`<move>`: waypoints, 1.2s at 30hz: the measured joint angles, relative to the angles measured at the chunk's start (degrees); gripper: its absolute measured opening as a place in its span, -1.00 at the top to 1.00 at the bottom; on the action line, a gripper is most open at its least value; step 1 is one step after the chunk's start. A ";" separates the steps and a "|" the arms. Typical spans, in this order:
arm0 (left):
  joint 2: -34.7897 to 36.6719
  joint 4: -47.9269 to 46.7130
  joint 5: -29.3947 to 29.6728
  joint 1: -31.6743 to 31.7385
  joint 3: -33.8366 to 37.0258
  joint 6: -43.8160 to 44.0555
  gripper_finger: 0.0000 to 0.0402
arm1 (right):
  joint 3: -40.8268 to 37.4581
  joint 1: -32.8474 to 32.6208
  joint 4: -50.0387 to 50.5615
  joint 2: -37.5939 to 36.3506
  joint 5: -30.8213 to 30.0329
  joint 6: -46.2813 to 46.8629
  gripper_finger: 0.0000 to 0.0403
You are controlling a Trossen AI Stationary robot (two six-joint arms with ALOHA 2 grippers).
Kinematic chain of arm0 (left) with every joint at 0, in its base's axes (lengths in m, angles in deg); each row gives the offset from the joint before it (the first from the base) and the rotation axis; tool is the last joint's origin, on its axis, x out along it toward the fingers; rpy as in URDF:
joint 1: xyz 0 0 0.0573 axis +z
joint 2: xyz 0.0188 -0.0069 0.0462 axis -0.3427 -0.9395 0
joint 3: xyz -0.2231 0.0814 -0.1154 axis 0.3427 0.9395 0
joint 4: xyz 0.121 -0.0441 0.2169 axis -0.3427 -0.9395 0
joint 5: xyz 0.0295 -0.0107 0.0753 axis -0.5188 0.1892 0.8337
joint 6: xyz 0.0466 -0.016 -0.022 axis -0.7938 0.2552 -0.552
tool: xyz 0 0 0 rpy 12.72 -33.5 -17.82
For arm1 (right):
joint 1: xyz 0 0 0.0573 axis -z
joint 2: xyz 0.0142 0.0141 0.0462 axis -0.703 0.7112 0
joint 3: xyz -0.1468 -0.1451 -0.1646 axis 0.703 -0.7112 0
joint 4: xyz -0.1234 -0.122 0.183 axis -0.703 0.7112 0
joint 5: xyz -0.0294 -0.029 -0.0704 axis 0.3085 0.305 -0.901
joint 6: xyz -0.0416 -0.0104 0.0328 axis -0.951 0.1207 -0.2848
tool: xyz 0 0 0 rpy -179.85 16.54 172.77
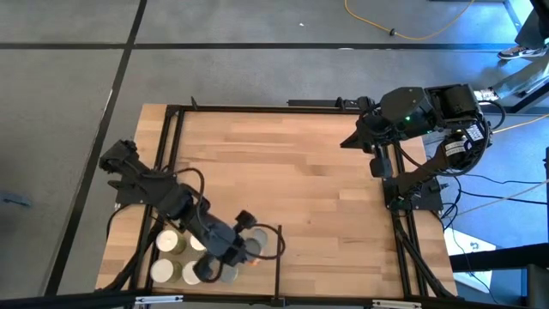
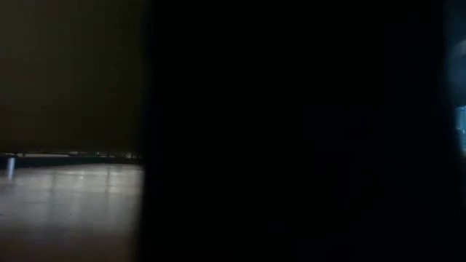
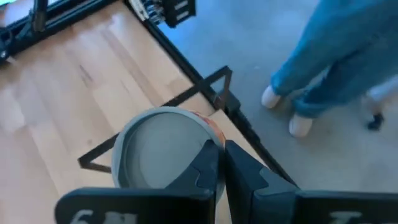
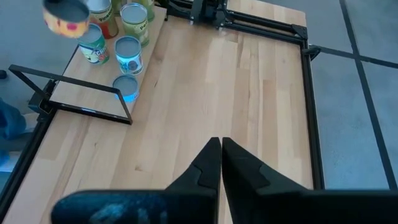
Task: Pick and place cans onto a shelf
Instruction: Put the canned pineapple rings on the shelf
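Note:
Several cans with round pale tops (image 1: 169, 243) stand in a cluster at the near left corner of the pale wood shelf (image 1: 292, 163); they also show in the right wrist view (image 4: 129, 53). A reddish can with a silver top (image 3: 158, 149) hangs in the air from my left gripper. My left gripper (image 3: 222, 163) is shut, its fingertips on this can's rim. My right gripper (image 4: 221, 163) is shut and empty above the shelf's right part, far from the cans. The low view is almost wholly dark. My left gripper holds the reddish can from above on a slant, its shut fingers (image 3: 208, 165) at the can's top rim (image 3: 200, 134). The can's rim is between the fingers.
Black frame rails (image 1: 176, 154) edge the shelf on all sides. The divider strip (image 3: 186, 96) shows behind the reddish can. A person's legs and white shoes (image 3: 323, 68) are on the floor just past the near rail. The shelf's middle (image 4: 205, 81) is bare wood.

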 joint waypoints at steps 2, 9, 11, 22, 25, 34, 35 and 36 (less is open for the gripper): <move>0.00 3.50 2.04 -0.59 3.25 2.90 0.98 | 0.00 0.00 0.00 0.00 0.00 0.06 0.91; -0.04 15.51 8.05 -2.30 12.41 14.47 0.98 | 0.00 0.00 0.00 0.00 0.04 -2.67 0.91; -0.04 17.97 8.06 -2.71 13.90 17.20 0.98 | 0.00 0.00 0.02 0.00 0.05 -3.70 0.91; -1.58 19.40 9.88 -5.23 18.22 25.16 0.98 | 0.00 0.00 0.02 0.00 0.04 -5.22 0.91; -4.02 21.20 6.86 -5.23 18.27 25.93 0.98 | 0.00 0.02 0.00 0.00 0.06 -5.27 0.91; -9.13 22.42 5.48 -5.31 18.25 24.83 0.98 | 0.00 0.02 -0.04 0.00 0.07 -5.29 0.91; -9.57 22.41 5.72 -5.30 18.25 24.83 0.98 | 0.00 0.00 -0.04 0.00 0.07 -5.31 0.91; -10.07 22.33 6.07 -5.30 18.27 24.83 0.98 | 0.00 0.02 -0.04 0.00 0.07 -5.31 0.91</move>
